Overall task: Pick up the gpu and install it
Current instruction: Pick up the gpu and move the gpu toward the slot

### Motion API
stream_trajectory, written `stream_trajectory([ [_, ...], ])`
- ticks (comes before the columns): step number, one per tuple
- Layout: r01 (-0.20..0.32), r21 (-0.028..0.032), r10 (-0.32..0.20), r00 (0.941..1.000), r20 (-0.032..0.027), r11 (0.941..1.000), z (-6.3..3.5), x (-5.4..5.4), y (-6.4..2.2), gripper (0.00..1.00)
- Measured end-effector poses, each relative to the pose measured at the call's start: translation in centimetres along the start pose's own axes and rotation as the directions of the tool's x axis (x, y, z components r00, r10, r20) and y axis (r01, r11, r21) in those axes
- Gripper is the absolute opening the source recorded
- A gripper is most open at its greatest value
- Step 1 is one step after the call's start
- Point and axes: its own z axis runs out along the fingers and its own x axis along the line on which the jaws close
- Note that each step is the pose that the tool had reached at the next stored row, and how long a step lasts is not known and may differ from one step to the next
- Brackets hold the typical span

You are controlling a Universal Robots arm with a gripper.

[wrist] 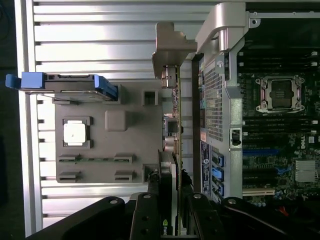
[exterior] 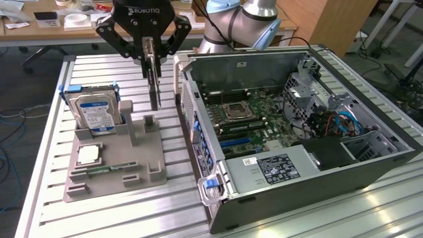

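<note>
Pincer [exterior: 150, 55] is closed narrowly on the top edge of the gpu [exterior: 155, 89], jaws pressing its two flat faces. The card hangs upright and edge-on, above the far right corner of the grey parts holder [exterior: 112, 168]. It sits between the hard drive [exterior: 92, 111] on the exterior view's left and the open computer case [exterior: 297, 148] on that view's right. Its lower edge is clear of the holder slot.

Wrist view: gpu [wrist: 175, 125] shows as a thin line running away from the pincer [wrist: 171, 220], with its silver bracket [wrist: 167, 50] at the far end, just beside the case wall.

Handling, judged:
- Light, stiff board, but fragile.
- Connector edge and soldered parts will not tolerate knocks or twisting.
- Faces are uneven (cooler on one side), so a grip near mid-length on the top edge looks best for balance.
- The long card could swing or tilt in the jaws if bumped.

Holder rests on the slatted metal worktop [exterior: 86, 218].
</note>
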Motion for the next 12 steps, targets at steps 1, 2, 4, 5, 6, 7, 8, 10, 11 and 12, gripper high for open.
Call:
stream_trajectory([
  [1,0.0,0.0,0.0,1.0,0.0,1.0,0.0,-0.1,0.01,0.27],
  [2,0.0,0.0,0.0,1.0,0.0,1.0,0.01,-0.2,0.01,0.27],
  [4,0.0,0.0,0.0,1.0,0.0,1.0,0.01,-0.4,0.02,0.27],
  [5,0.0,0.0001,0.0,1.0,-0.0001,1.0,0.01,-0.5,0.03,0.27],
  [6,0.0,0.0001,0.0,1.0,0.0,1.0,0.01,-0.7,0.03,0.27],
  [7,0.0,0.0001,0.0,1.0,0.0,1.0,0.02,-0.8,0.04,0.27],
  [8,0.0,0.0,0.0,1.0,0.0,1.0,0.02,-0.9,0.04,0.27],
  [10,0.0,0.0,0.0,1.0,-0.0001,1.0,0.02,-1.1,0.06,0.27],
  [11,0.0,0.0,0.0,1.0,0.0,1.0,0.03,-1.3,0.06,0.27],
  [12,0.0,0.0,0.0,1.0,0.0,1.0,0.03,-1.4,0.06,0.27],
])
